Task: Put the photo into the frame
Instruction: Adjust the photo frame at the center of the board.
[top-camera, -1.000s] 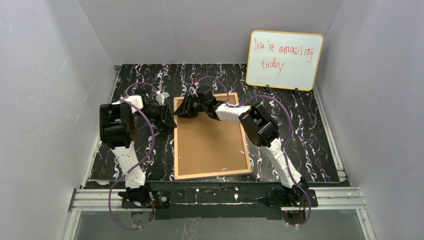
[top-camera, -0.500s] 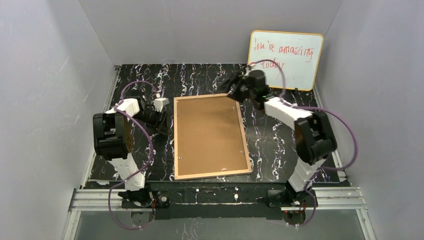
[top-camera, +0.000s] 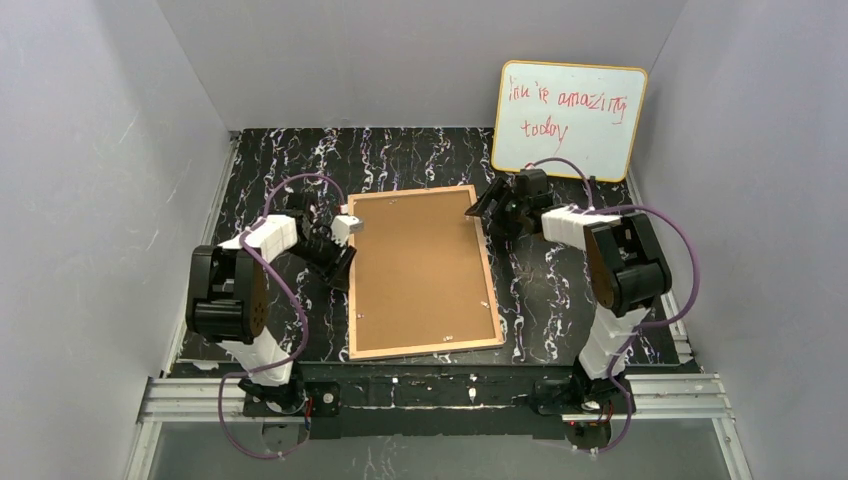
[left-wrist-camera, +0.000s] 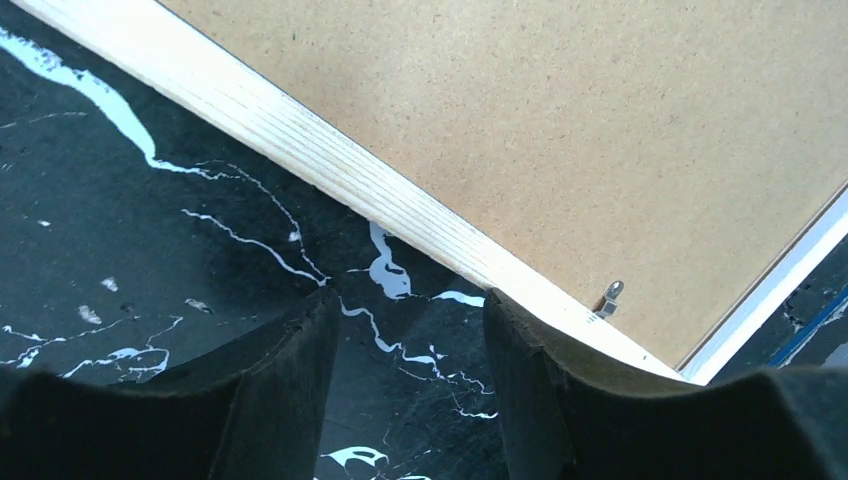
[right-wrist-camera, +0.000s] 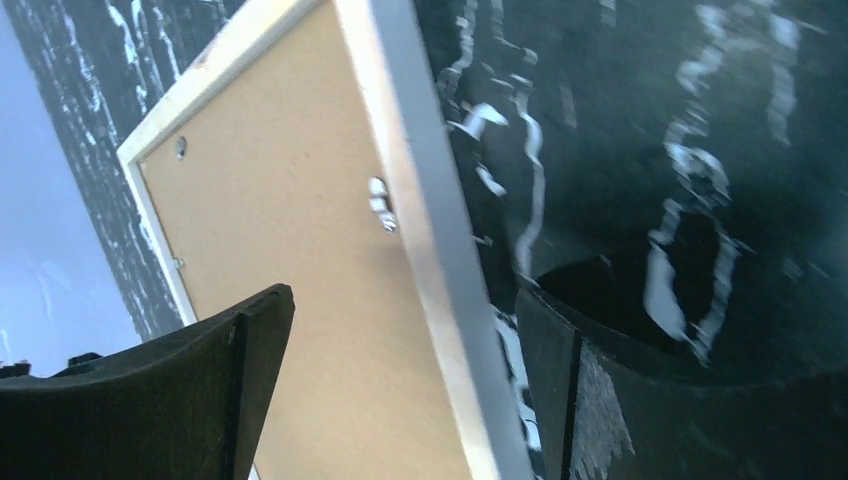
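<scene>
The frame (top-camera: 425, 350) lies back side up in the middle of the black marbled table (top-camera: 400, 155). Its tan wood rim runs around a brown backing board (top-camera: 420, 265). An orange-rimmed whiteboard (top-camera: 570, 120) with red writing leans against the wall at the upper right.

The left gripper (top-camera: 343, 255) sits low at the frame's left edge, about halfway down. In the left wrist view, its jaws (left-wrist-camera: 405, 330) stand apart with bare table between them. One finger (left-wrist-camera: 530, 380) is right against the wooden rim, though I cannot tell whether it touches. A small metal clip (left-wrist-camera: 607, 297) shows on the backing just past the rim.

The right gripper (top-camera: 488, 212) is at the frame's upper right corner. In the right wrist view its jaws (right-wrist-camera: 405, 300) are wide apart, with the frame's pale edge running between them and nothing clamped. Another clip (right-wrist-camera: 380, 205) sits on the backing near that edge.
</scene>
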